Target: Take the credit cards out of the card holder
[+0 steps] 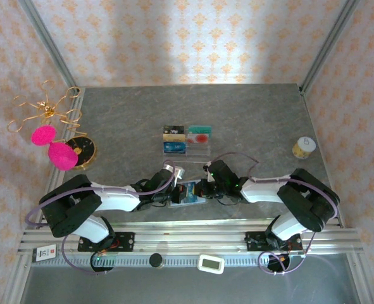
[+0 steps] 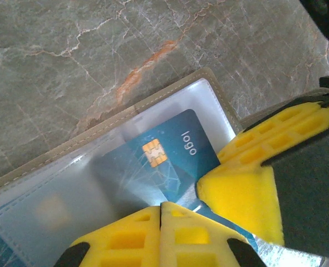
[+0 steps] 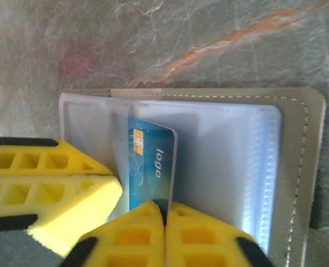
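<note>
The card holder (image 1: 191,197) lies open on the marble table between both grippers, its olive-grey edge (image 2: 125,117) and pale clear sleeves (image 3: 225,167) facing up. A bright blue credit card (image 3: 150,164) with a gold chip and the word "logo" sticks partly out of a sleeve (image 2: 164,161). My right gripper (image 3: 165,208) is shut on that card's near edge. My left gripper (image 2: 161,207) is shut, its yellow fingertips pressed together on the sleeve beside the card, and it touches the holder's left part (image 3: 69,189). The pale card with red blotches is in the clear tray behind the holder.
A clear acrylic tray (image 1: 187,139) with compartments stands behind the holder, mid-table. A small gold roll (image 1: 304,147) sits at the right. Pink pompoms on a gold wire stand (image 1: 50,142) and a dark round disc (image 1: 82,150) stand at the left. An aluminium rail (image 1: 187,240) runs along the near edge.
</note>
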Available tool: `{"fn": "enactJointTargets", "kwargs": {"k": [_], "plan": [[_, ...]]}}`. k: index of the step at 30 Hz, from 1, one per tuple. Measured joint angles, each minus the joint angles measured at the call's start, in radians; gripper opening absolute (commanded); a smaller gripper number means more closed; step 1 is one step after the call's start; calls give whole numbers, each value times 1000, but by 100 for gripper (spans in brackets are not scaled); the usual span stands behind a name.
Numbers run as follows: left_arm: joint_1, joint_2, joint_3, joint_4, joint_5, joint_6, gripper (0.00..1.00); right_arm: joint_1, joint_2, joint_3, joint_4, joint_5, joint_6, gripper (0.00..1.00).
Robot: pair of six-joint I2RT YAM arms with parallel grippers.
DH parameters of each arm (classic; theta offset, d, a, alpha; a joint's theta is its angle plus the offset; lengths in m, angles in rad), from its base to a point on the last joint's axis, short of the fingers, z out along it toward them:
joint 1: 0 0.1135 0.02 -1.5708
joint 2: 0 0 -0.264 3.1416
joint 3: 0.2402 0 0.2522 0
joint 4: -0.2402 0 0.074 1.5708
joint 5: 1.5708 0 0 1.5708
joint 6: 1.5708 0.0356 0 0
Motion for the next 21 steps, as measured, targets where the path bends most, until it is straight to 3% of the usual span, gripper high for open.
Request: {"fn": "enactJointTargets", "kwargs": {"k": [4,13,21], "plan": [[0,-14,0,-1,0,5,29,1,-54,-2,-39,31,-11,0],[17,-153,-18,-49,-27,-9,36,0,-315,-3,-239,165,-64,0],[29,-361,16,-160,-79,-32,67,-9,-408,121,-338,211,-214,0]]}}
